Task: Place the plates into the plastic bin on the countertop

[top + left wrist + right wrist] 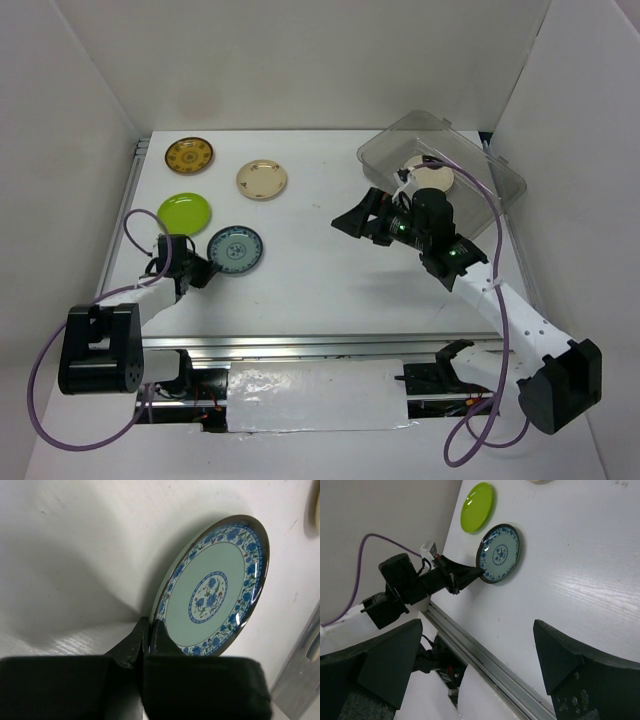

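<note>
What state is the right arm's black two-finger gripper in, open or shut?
Open. The black two-finger right gripper shows its fingers wide apart, with the flat white table showing between them; nothing is held.

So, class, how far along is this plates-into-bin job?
Done: at least one pale plate lies in the bin. In hand: the left pincer pinches the blue plate by its rim; the right pincer is open, empty. Left: mustard plate, cream plate and lime plate on the table.

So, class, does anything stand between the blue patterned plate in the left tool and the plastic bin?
Yes: the open right tool hangs directly between the blue patterned plate and the plastic bin, close before the bin.
</note>
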Robot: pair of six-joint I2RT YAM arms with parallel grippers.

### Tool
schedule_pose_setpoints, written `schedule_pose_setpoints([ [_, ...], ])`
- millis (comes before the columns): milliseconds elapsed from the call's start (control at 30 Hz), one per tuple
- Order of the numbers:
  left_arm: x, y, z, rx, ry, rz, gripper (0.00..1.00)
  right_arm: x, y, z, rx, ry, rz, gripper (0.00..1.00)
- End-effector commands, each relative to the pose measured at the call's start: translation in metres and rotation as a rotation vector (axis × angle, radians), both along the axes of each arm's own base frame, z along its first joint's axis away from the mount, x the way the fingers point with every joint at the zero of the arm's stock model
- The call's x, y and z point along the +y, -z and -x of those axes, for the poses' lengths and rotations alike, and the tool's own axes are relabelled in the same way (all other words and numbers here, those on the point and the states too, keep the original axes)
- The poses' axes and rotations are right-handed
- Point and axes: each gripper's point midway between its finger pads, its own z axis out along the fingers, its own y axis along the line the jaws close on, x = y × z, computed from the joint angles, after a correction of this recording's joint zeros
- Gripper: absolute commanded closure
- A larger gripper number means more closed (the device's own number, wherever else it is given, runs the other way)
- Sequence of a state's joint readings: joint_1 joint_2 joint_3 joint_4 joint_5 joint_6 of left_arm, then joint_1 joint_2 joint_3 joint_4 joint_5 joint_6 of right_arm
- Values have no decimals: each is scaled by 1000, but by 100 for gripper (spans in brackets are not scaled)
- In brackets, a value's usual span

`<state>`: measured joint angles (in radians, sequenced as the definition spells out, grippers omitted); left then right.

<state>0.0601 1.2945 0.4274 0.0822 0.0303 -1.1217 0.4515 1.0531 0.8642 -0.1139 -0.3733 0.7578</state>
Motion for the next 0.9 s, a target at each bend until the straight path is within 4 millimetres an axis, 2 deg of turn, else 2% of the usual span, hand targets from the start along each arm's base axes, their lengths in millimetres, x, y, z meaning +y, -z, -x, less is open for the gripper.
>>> schedule_pose_setpoints([
  [0, -3, 16, 18, 68, 23, 1, 100, 9, 3, 1, -28, -16, -16, 0],
  [67, -7, 3, 14, 39, 55, -18, 100, 17, 14, -1, -22, -39, -3, 0],
  [100, -10, 0, 19, 55, 72, -26, 100, 20, 22, -1, -13, -55, 14, 0],
  [133, -14, -20, 12, -6, 107, -46, 100, 28, 32, -3, -13, -74, 54, 0],
  [200, -42, -44, 11, -82, 238, -38, 100, 36, 42, -14, -25, -80, 116, 0],
  [233, -60, -67, 9, -165, 334, -49, 100, 40, 44, -15, -29, -85, 136, 0],
  [300, -82, -88, 12, -220, 445, -35, 100, 46, 48, -19, -36, -97, 162, 0],
  [333, -98, -101, 18, -237, 533, -26, 100, 50, 55, -21, -26, -106, 173, 0],
  [400, -119, -117, 24, -273, 631, -9, 100, 56, 68, -25, -2, -114, 204, 0],
  [500, -141, -136, 37, -329, 739, 40, 100, 63, 87, -26, 45, -134, 231, 0],
  [600, -155, -154, 45, -377, 794, 73, 100, 70, 99, -24, 79, -149, 230, 2],
  [700, -165, -164, 48, -400, 839, 93, 100, 74, 101, -20, 103, -169, 198, 24],
  [733, -167, -166, 48, -395, 847, 95, 100, 75, 96, -21, 85, -165, 177, 46],
  [767, -167, -162, 50, -373, 846, 89, 98, 77, 92, -21, 67, -166, 158, 60],
  [800, -167, -164, 48, -366, 843, 81, 76, 73, 86, -22, 60, -138, 147, 100],
  [833, -164, -162, 47, -346, 823, 67, 55, 70, 84, -23, 60, -114, 144, 100],
  [867, -152, -153, 44, -294, 769, 18, 13, 65, 82, -24, 73, -84, 141, 100],
])
